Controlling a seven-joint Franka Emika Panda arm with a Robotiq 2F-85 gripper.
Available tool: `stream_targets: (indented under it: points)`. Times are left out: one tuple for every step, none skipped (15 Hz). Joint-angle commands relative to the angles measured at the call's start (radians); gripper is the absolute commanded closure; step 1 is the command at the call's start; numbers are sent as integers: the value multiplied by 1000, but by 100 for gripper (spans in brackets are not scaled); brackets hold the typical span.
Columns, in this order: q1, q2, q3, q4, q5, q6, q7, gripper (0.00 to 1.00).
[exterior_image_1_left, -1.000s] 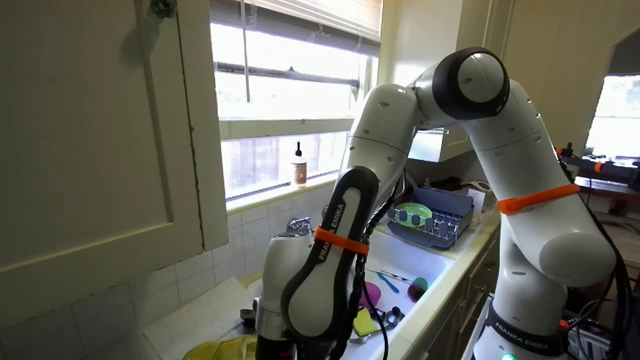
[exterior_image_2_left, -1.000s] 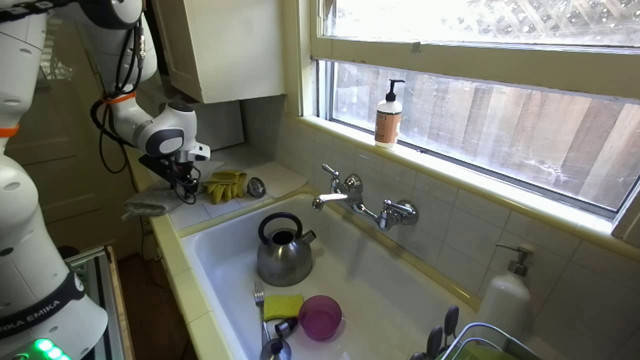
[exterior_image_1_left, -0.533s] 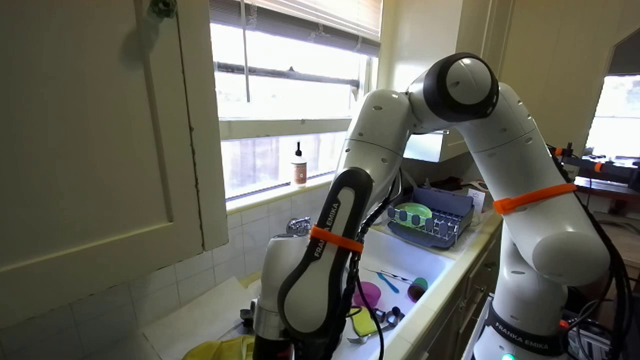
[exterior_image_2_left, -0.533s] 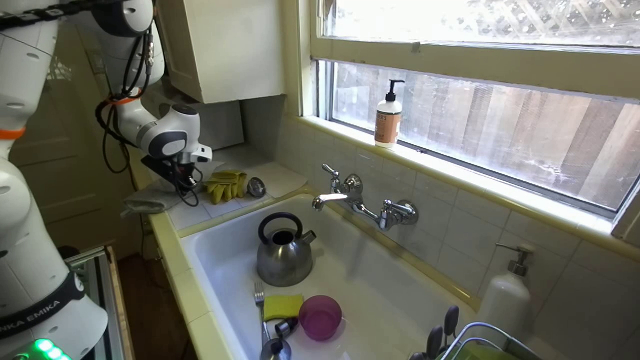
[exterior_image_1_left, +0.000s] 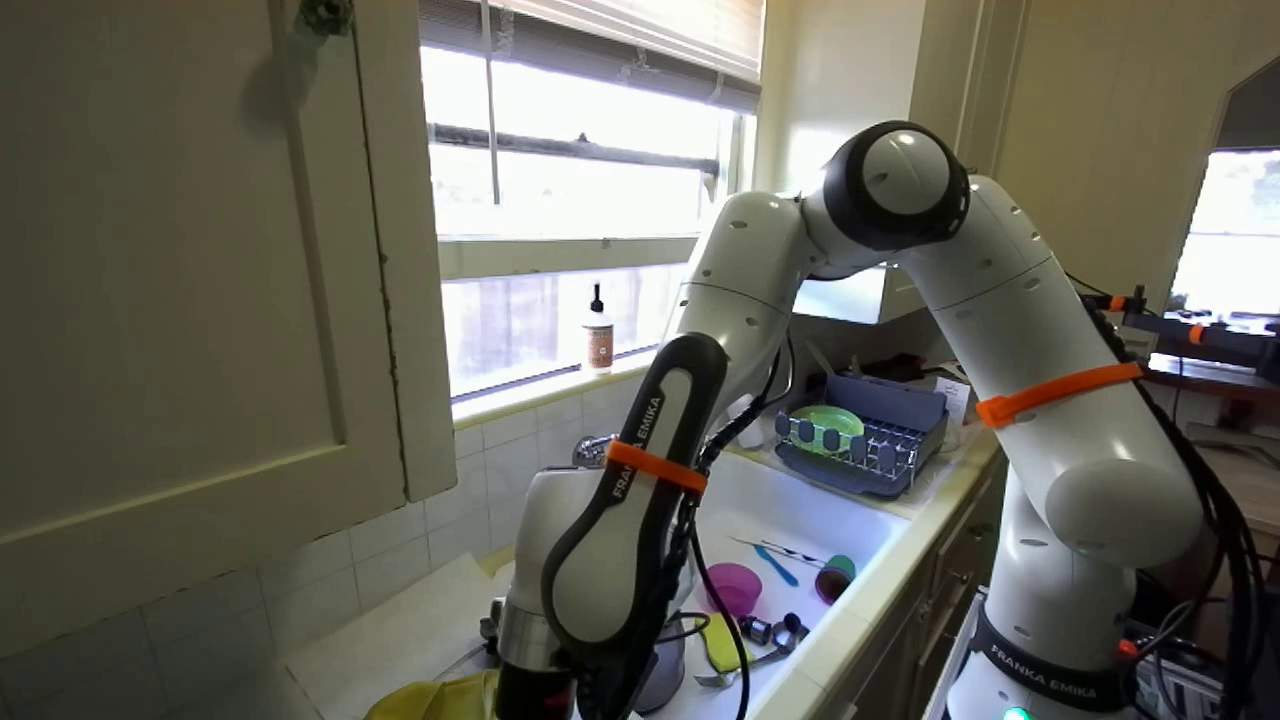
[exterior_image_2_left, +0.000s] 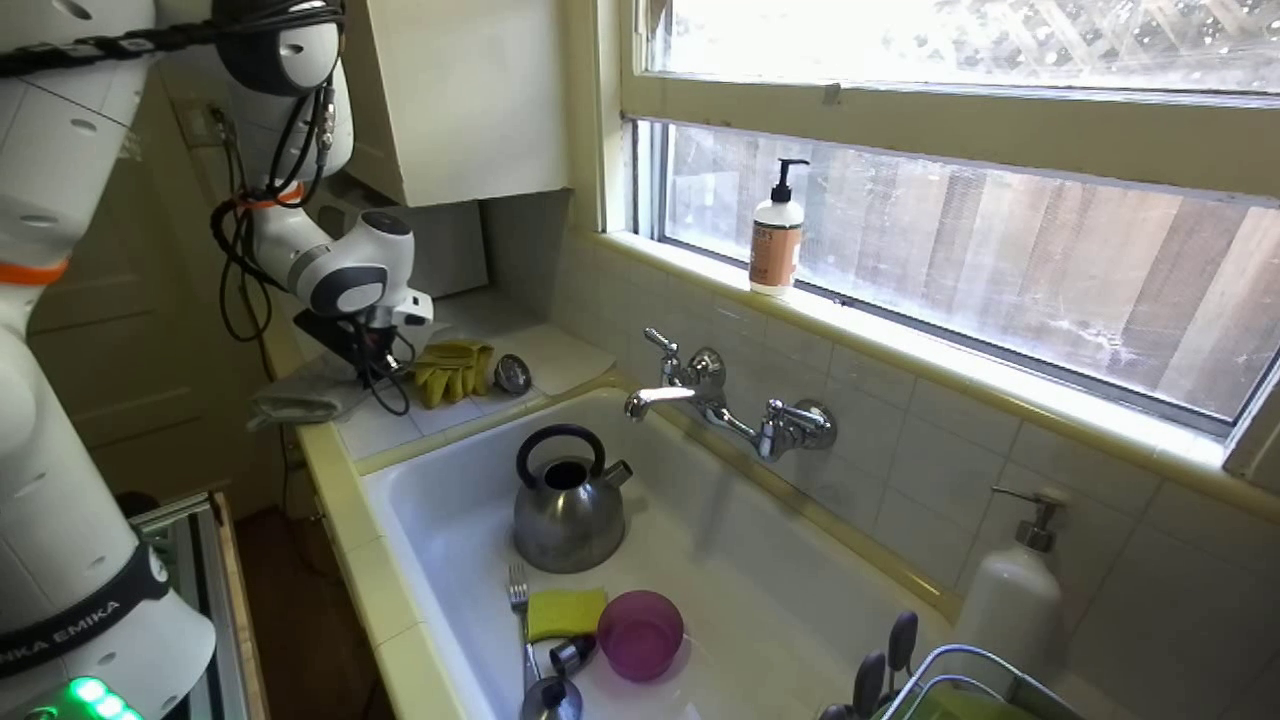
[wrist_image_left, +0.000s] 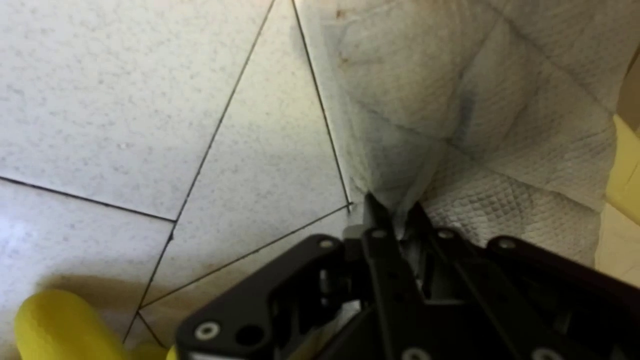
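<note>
Gripper (wrist_image_left: 393, 215) clamped on 1 gray cloth (wrist_image_left: 500, 95), cloth nr counter edge (exterior_image_2_left: 345, 490), tile (wrist_image_left: 265, 170) btwn it & yellow gloves (exterior_image_2_left: 455, 370)

The arm (exterior_image_1_left: 900, 185) arches downward, jaws pinched together.

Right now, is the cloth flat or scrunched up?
Scrunched: in the wrist view, the cloth is creased and bunched where the jaws pinch it.

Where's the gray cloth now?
The cloth lies right of center in the wrist view, on the counter, a fold pinched in the gripper; yellow gloves show lower left.
</note>
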Motion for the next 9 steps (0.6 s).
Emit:
stream_targets:
  points:
    - [-33, -61, 22, -23, -34, -86, 16, 97]
    - [-41, -107, 30, -42, -34, -117, 17, 97]
    - [-31, -138, 21, -50, -33, -147, 30, 97]
    - [-38, -178, 28, -55, -30, -202, 22, 97]
    - [-40, -202, 30, -55, -23, -242, 11, 97]
    - [-36, -243, 19, -54, -15, -313, 22, 97]
    - [-37, -267, 16, -51, -5, -357, 7, 97]
    - [-42, -291, 13, -42, 11, -418, -9, 97]
    - [-42, -309, 6, -35, 25, -467, -25, 97]
